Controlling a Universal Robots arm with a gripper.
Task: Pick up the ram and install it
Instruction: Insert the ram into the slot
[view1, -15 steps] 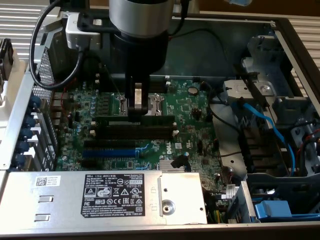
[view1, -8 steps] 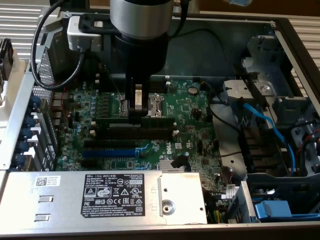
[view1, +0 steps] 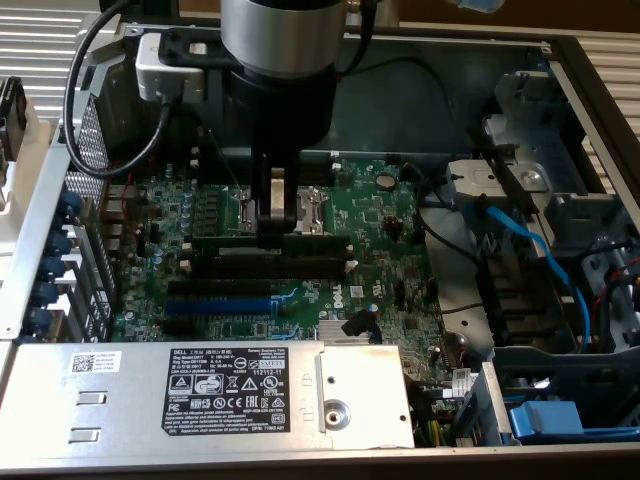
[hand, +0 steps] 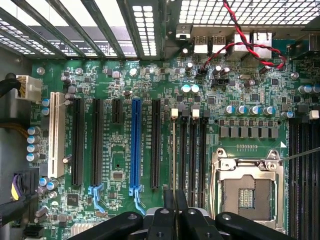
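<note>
One ram (hand: 174, 150), seen edge-on as a thin green line, sits over the end slot of the four black mem slots (hand: 192, 150), the one farthest from the CPU socket (hand: 247, 192). I see the jaws nearly pressed together, pinching its top edge. Blue slot (hand: 135, 145) is nearby on the other side. In the ext. view the arm (view1: 280, 60) hangs upright over the mobo (view1: 380, 215).

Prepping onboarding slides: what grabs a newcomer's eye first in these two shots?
The gripper hangs from the exterior view's top into the open computer case, fingers shut on a thin edge-on strip, apparently the ram, low over the green motherboard. In the wrist view, the blue slot stands out among black ones, and the bare CPU socket sits beside the memory slots.
</note>
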